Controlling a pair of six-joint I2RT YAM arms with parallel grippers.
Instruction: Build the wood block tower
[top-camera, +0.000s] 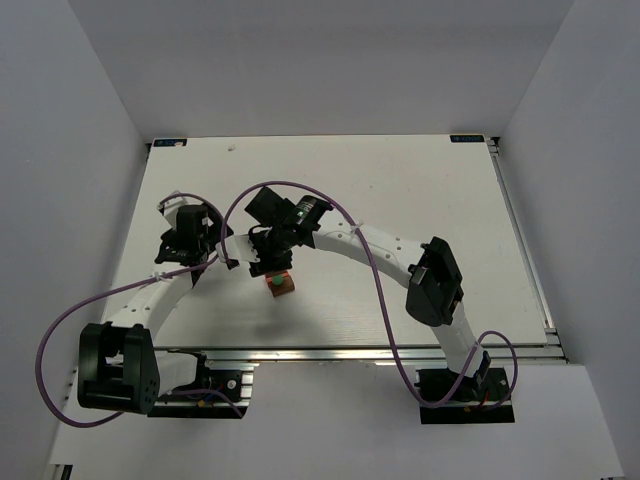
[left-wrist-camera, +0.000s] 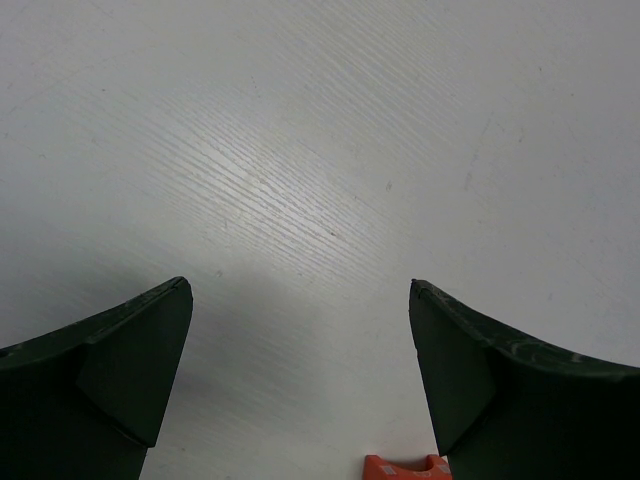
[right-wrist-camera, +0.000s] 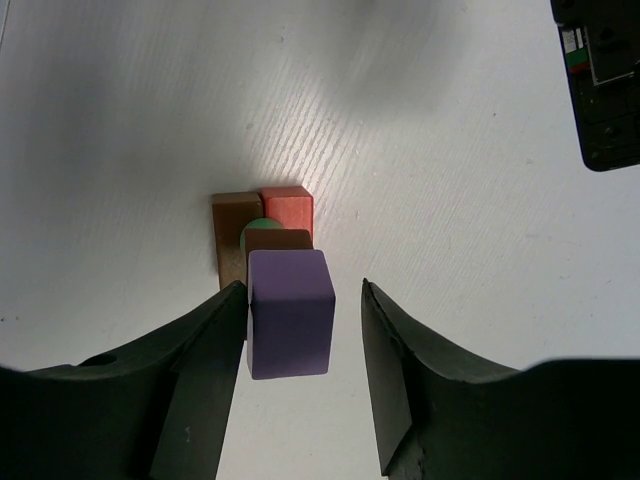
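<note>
The wood block tower (right-wrist-camera: 272, 235) stands in the middle of the right wrist view. A brown block (right-wrist-camera: 232, 235) and a red-orange block (right-wrist-camera: 288, 208) lie side by side at its base. A green piece (right-wrist-camera: 256, 226) and a dark brown block (right-wrist-camera: 278, 240) sit above them, with a lilac block (right-wrist-camera: 290, 312) on top. My right gripper (right-wrist-camera: 304, 290) is open astride the lilac block: its left finger touches the block and its right finger stands apart. In the top view the tower (top-camera: 279, 284) shows just below the right gripper (top-camera: 268, 264). My left gripper (left-wrist-camera: 300, 300) is open and empty over bare table, left of the tower (top-camera: 182, 248).
The white table (top-camera: 400, 190) has grey walls on three sides and a metal rail (top-camera: 400, 352) along its near edge. A black part of the left arm (right-wrist-camera: 600, 80) shows at the right wrist view's top right. A small orange piece (left-wrist-camera: 405, 467) sits at the left wrist view's bottom edge.
</note>
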